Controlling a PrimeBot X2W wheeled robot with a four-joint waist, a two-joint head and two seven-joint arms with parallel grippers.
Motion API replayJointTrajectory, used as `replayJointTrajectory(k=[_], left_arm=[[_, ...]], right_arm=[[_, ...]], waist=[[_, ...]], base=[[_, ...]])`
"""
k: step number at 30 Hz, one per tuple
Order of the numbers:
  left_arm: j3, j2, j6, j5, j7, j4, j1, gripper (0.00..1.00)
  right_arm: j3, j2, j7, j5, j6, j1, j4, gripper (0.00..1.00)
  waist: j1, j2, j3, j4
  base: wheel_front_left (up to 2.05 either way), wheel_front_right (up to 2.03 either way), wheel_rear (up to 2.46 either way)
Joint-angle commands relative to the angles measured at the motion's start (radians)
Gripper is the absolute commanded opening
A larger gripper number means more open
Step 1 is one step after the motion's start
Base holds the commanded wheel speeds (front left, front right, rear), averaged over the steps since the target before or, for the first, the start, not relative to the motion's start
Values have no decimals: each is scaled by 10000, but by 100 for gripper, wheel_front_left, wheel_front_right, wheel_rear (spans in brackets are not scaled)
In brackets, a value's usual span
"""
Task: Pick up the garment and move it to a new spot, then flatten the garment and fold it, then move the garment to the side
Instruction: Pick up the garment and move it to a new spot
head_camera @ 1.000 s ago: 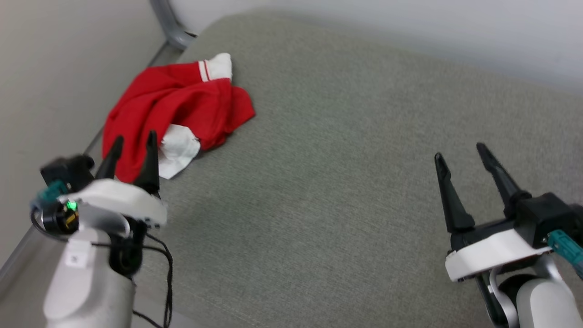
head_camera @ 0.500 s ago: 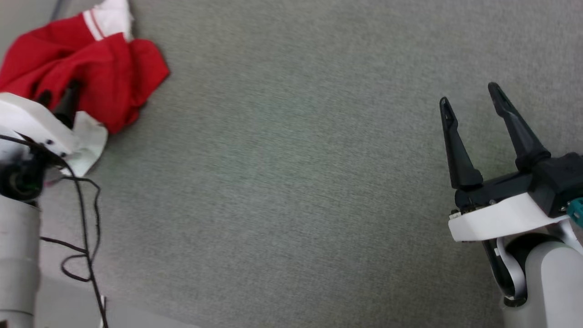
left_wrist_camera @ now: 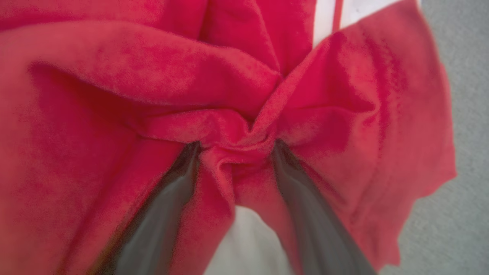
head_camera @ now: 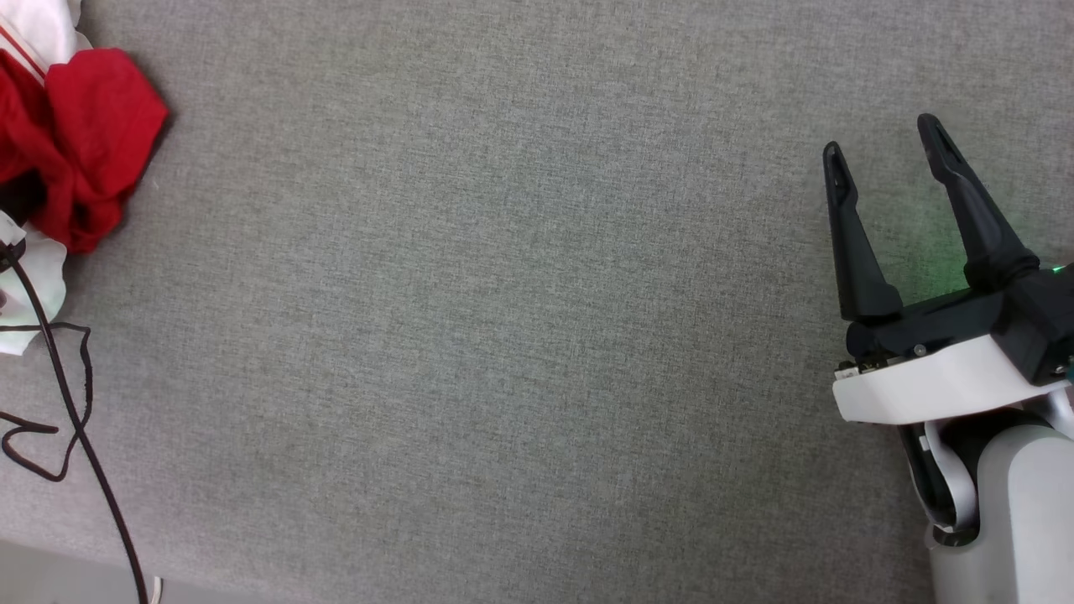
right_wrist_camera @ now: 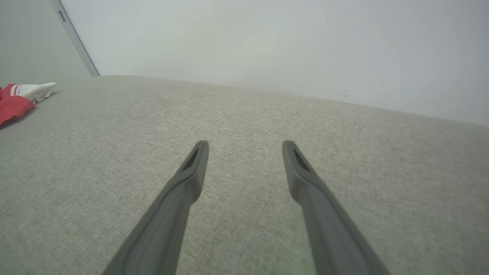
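1. Two sets of fingers, and only one of them is busy. The left fingers (left_wrist_camera: 164,202) are shoved into the red shirt (left_wrist_camera: 114,76), spread apart with a bunched-up fold sitting between them. The tips are buried in cloth, but the gap looks as wide as on the idle side, so I'd call them open and not squeezing yet.
2. The right fingers (head_camera: 856,252) are wide open too, holding nothing. They hover over bare grey worktop (head_camera: 503,335) on its right side.
3. The shirt is a crumpled heap at the far left corner of the worktop, with a white sleeve (right_wrist_camera: 36,89) poking toward the wall (right_wrist_camera: 267,38). It has no real long axis to speak of, it's just a lump.
4. What the next move hangs on is that the shirt lies well off to the left of the right fingers, with most of the worktop between them. The left ones are already in it. So I reckon the left arm has to pinch that fold and carry, since the right one is nowhere near.
5. A second ago the left fingers were hovering just short of the shirt's near edge, and now they're in the fabric. The head camera has swung too, so the shirt sliding to the left edge of that view is the camera moving, not the shirt. The right fingers look unchanged.
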Motion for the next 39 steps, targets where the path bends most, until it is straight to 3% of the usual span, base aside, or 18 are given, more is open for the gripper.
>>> replayJointTrajectory(k=[1, 6, 11, 21, 25, 32, 39], left_arm=[[-206, -499, 66, 4, 267, 274, 371, 0], [-218, -360, 57, 294, -803, -41, 416, 0], [-102, -224, 0, 640, -2593, -238, 498, 0], [-426, -763, 102, 1737, -6749, -494, 1305, 0], [-716, -1096, 274, 2161, -7835, -731, 1791, 0], [-1173, -1545, 446, 2606, -8510, -1528, 2814, 0], [-1775, -1976, 540, 2817, -8292, -2982, 4198, 0]], right_arm=[[-21, -7, -8, -66, -3, -154, -50, 100], [-93, 8, -57, -29, -3, -76, 28, 100], [-134, 50, -172, 91, -3, 178, 251, 100], [-317, 152, -403, 450, -3, 966, 818, 100], [-446, 163, -477, 570, -3, 1361, 961, 100], [-558, 172, -551, 1072, -5, 2005, 1173, 100], [-648, 168, -586, 1284, -5, 2396, 1378, 100]], waist=[[-2, 0, -28, -11], [-2, 0, -344, 3], [-2, 0, -1028, 44], [-2, 0, -2976, 81], [-2, 0, -3735, 16], [-2, 0, -4829, -455], [-2, 0, -5432, -1393]], base=[[0, 0, 0], [0, 0, 0], [0, 0, 0], [0, 0, 0], [0, 0, 0], [0, 0, 0], [0, 0, 0]])
